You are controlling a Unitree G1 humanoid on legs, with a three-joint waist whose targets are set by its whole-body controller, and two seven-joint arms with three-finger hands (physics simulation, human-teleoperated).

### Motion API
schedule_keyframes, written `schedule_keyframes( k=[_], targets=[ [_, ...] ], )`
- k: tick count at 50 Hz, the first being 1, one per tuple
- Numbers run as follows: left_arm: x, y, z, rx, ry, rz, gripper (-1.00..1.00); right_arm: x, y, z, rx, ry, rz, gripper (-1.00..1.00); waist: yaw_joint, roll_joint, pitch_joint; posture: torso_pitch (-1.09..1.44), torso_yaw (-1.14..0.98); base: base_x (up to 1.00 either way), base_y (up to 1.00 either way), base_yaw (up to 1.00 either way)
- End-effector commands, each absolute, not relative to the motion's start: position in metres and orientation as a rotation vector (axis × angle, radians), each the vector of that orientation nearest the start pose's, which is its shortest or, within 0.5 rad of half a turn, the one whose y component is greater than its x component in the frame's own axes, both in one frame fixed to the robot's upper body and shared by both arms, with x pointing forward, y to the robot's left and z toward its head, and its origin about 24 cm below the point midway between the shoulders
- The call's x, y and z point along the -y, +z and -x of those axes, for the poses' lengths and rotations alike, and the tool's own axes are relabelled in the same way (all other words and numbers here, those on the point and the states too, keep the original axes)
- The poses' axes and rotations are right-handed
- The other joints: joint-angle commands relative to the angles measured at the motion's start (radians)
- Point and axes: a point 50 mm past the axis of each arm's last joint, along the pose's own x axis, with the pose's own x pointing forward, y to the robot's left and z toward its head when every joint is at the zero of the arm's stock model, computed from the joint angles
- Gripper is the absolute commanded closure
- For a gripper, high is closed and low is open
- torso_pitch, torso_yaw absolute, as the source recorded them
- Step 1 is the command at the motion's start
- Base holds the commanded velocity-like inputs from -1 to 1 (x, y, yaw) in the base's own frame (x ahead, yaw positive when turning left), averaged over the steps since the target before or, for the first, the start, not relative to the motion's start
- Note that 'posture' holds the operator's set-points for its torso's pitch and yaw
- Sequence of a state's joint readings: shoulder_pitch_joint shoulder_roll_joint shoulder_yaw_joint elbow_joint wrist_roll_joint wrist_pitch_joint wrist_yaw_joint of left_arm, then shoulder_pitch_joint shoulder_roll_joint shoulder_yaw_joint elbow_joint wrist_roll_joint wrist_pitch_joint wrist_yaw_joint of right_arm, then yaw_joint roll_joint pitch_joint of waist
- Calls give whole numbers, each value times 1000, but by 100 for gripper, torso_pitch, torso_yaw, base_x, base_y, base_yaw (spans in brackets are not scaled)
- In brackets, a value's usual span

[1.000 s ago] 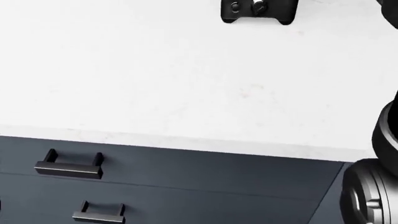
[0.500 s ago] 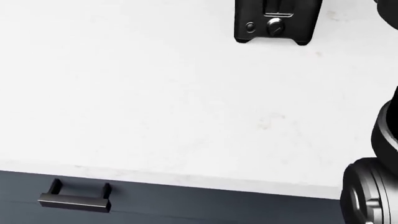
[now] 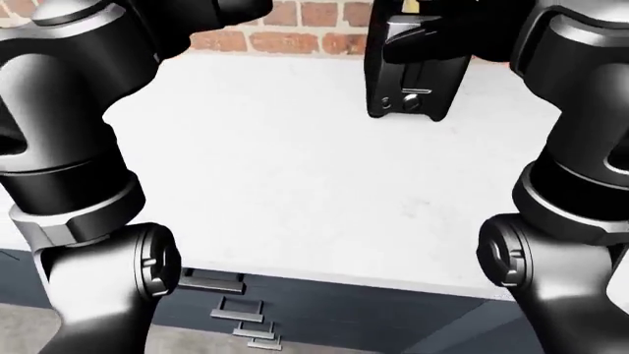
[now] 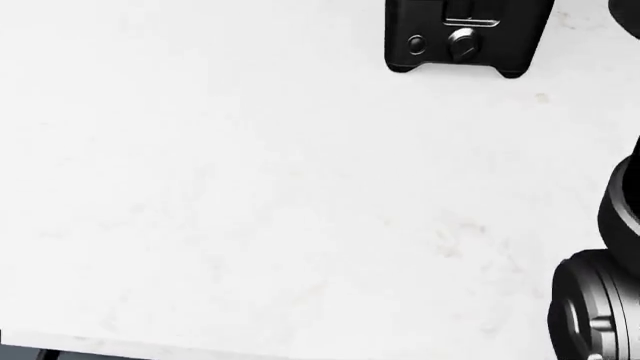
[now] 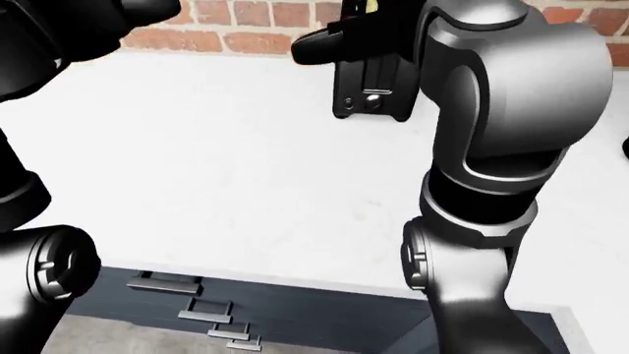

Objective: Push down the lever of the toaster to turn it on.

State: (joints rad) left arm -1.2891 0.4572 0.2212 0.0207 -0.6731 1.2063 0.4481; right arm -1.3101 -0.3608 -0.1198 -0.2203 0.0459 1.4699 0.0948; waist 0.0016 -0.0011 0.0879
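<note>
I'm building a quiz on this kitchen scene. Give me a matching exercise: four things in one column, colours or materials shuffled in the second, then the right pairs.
Things:
1. toaster
2. countertop
3. wall
4. drawer fronts

Colours or materials:
A. red brick
B. dark blue-grey
C. black
D. white, faintly speckled

Pairs: 1-C, 2-D, 3-A, 4-B
</note>
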Motion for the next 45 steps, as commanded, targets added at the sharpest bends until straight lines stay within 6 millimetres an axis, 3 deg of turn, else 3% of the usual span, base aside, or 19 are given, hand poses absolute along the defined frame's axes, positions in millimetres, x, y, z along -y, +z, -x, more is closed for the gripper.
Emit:
schedule_keyframes(
  k=[1, 9, 22, 25, 30, 39, 45],
  targets=[
    [-167, 385, -318, 187, 12, 116, -100, 151, 383, -297, 180, 11, 183, -100, -5, 8, -44, 0, 0, 0, 0, 0],
    [-168, 387, -316, 194, 16, 121, -100, 149, 389, -297, 188, 12, 186, -100, -2, 5, -45, 0, 0, 0, 0, 0],
    [-161, 383, -320, 160, -18, 115, -100, 150, 384, -303, 187, 16, 181, -100, -4, 5, -92, -11, 0, 0, 0, 0],
    [-148, 384, -319, 107, -96, 112, -100, 150, 380, -306, 181, 16, 177, -100, -4, 4, -106, -14, 0, 0, 0, 0],
    [-144, 378, -325, 68, -96, 80, -100, 149, 375, -313, 174, 19, 173, -100, -3, 3, -133, -19, 0, 0, 0, 0],
    [-143, 372, -336, 87, -72, 67, -100, 146, 361, -326, 151, 23, 162, -100, -2, 1, -192, -28, 0, 0, 0, 0],
    [-146, 373, -339, 112, -60, 101, -100, 143, 360, -335, 152, 30, 156, -100, 0, 0, -217, -28, 0, 0, 0, 0]
  ],
)
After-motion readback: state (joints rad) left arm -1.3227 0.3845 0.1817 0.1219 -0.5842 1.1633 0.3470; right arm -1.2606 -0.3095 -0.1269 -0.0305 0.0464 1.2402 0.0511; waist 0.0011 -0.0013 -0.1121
